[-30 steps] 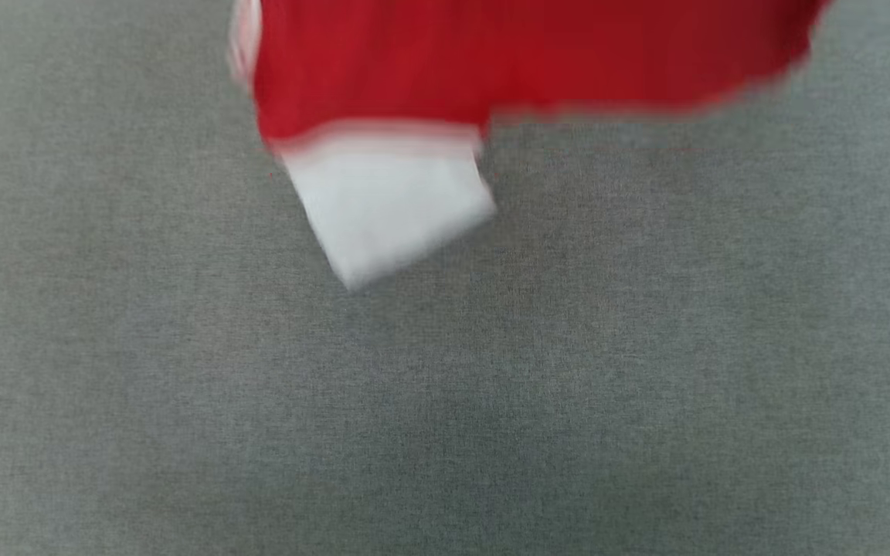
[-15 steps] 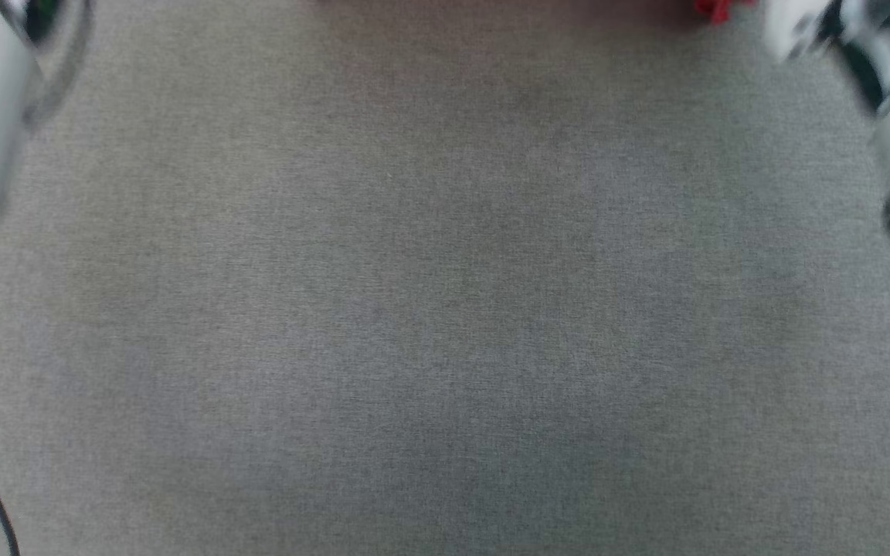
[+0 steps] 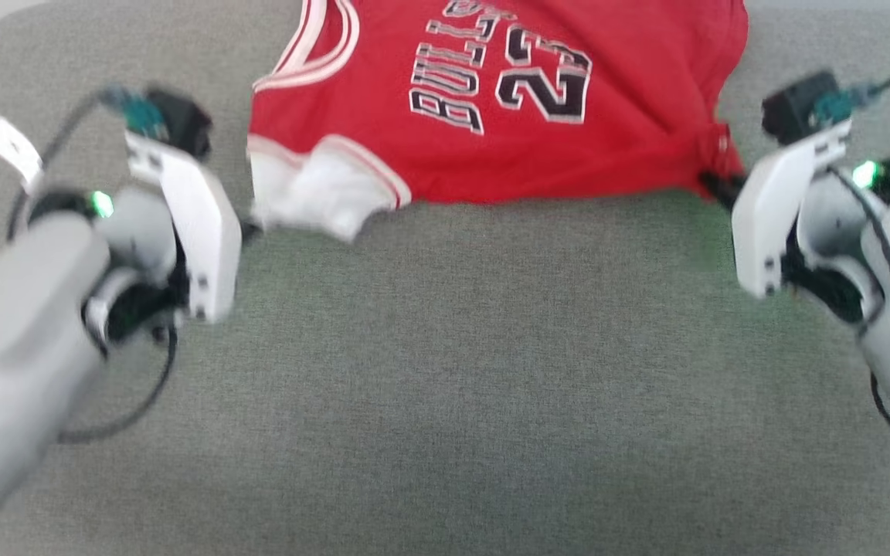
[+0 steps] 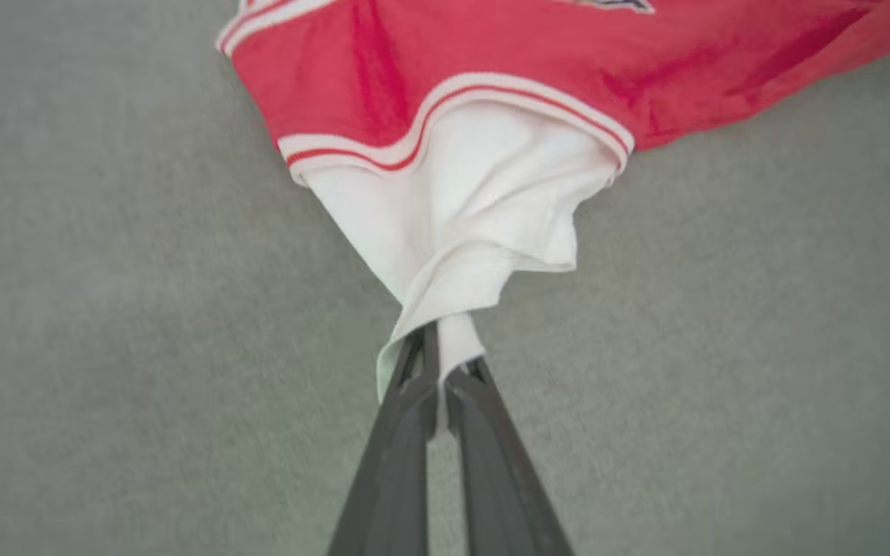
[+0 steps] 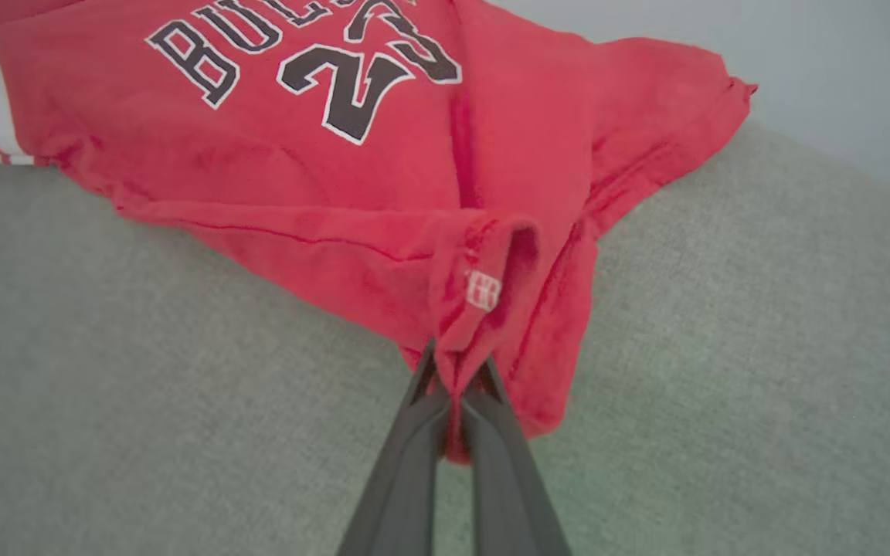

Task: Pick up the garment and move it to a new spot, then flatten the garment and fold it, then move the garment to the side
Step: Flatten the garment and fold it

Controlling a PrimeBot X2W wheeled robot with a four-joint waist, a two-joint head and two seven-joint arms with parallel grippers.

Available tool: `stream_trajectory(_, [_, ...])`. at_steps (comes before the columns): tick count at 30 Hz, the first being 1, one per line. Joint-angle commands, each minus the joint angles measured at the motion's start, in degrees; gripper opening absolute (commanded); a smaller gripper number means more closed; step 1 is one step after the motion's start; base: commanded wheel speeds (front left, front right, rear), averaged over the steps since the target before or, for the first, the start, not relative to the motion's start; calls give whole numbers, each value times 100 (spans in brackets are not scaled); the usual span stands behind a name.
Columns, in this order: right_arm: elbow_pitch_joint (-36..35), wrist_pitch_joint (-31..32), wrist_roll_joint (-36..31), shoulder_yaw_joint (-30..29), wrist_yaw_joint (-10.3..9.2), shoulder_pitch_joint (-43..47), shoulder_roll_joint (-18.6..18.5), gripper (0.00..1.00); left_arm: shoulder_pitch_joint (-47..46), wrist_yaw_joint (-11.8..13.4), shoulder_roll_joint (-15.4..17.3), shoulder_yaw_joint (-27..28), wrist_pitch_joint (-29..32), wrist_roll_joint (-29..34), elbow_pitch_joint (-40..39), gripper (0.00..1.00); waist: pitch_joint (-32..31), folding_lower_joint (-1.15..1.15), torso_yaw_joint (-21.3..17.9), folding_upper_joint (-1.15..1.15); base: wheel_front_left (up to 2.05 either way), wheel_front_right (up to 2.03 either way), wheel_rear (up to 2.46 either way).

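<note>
Covering the whole view, the grey fabric surface (image 3: 445, 401) carries the garment (image 3: 507, 116), a red jersey lying lettering-up at its far side, drawn between both arms. The left gripper (image 4: 439, 363) is clamped tight on the white sleeve (image 4: 460, 208). The right gripper (image 5: 456, 378) is pinched closed on the red hem corner (image 5: 491, 309).

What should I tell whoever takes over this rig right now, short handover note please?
The left tool is shut on the white sleeve.
The right tool is shut on the red hem corner.
The garment lies on the grey padded surface, lettering up, creased, near edge pulled between both tools.
Done: gripped at both ends. Left: flatten, fold, move aside.
</note>
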Motion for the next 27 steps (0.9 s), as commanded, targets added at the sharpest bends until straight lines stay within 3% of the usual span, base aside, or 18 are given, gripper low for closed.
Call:
stream_trajectory(1, [-219,115,79,57,-3,226,-112,0,238,142,129,-24,115,-116,-257,0,-40,0,-8,0,0,0,0])
stream_trajectory(8, [-1562,712,586,32,-2,1442,-802,0,1405,1296,1006,-188,669,-522,-2258,0,-170,0,-45,0,0,0,0])
stream_trajectory(9, [-1562,712,586,32,-2,1442,-802,0,1405,1296,1006,-188,669,-522,-2258,0,-170,0,-45,0,0,0,0])
stream_trajectory(10, [-1922,903,738,-8,-2,1800,-972,0,1730,1608,1237,-229,734,-607,-2821,0,-194,0,-56,0,0,0,0])
stream_trajectory(14, [-2546,1235,967,-175,-2,2461,-1337,0,2305,2140,1605,-349,827,-848,-3698,0,-227,0,-55,0,0,0,0])
stream_trajectory(24, [-3763,2063,1610,-384,-2,3782,-1999,0,3240,2894,2147,-691,1151,-1295,-4813,0,-304,0,-88,0,0,0,0])
stream_trajectory(27, [-4004,2009,1727,-568,-2,4042,-2102,0,3276,3004,2195,-631,1112,-1376,-4998,0,-297,0,-92,0,0,0,0])
